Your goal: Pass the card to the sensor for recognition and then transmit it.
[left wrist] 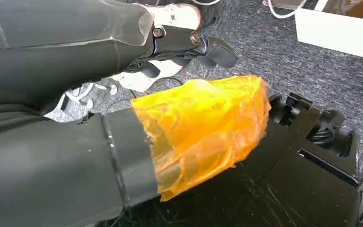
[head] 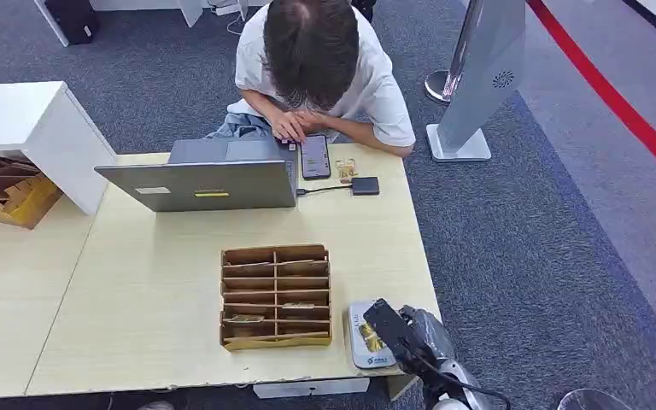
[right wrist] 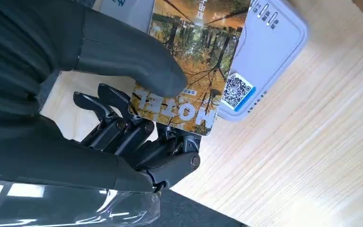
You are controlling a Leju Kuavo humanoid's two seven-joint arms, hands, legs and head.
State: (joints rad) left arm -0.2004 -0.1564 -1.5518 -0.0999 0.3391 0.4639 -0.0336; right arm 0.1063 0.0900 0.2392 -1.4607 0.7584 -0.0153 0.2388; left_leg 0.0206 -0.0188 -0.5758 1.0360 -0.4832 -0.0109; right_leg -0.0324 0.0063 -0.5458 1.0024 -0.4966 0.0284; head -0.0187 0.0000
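Card (right wrist: 189,61), a thin rectangular plastic one printed with an autumn forest scene, is pinched by the right hand (right wrist: 137,109): the thick grey thumb presses on its printed face while the darker fingers (right wrist: 123,127) back it from beneath. It hangs over the pale grey rounded card reader (right wrist: 269,47), overlapping its top; whether it touches the reader I cannot tell. Such a card looks light, stiff and slick, so it would likely slide out of a loose pinch; the short edge nearest the palm seems the sensible place to hold, leaving the rest free to lie over the sensor. In the head view the reader (head: 360,354) sits at the near right corner of the light wooden desk (head: 137,299), just right of a brown cardboard sorting tray with compartments (head: 276,296). Farther off stand a grey open laptop (head: 201,175) and a person in a white shirt (head: 325,68) bent over a dark phone (head: 314,156). The left hand (left wrist: 189,42) hangs over grey carpet (left wrist: 312,66) with its dark fingers open and nothing in them, its thumb wrapped in yellow film (left wrist: 203,127)
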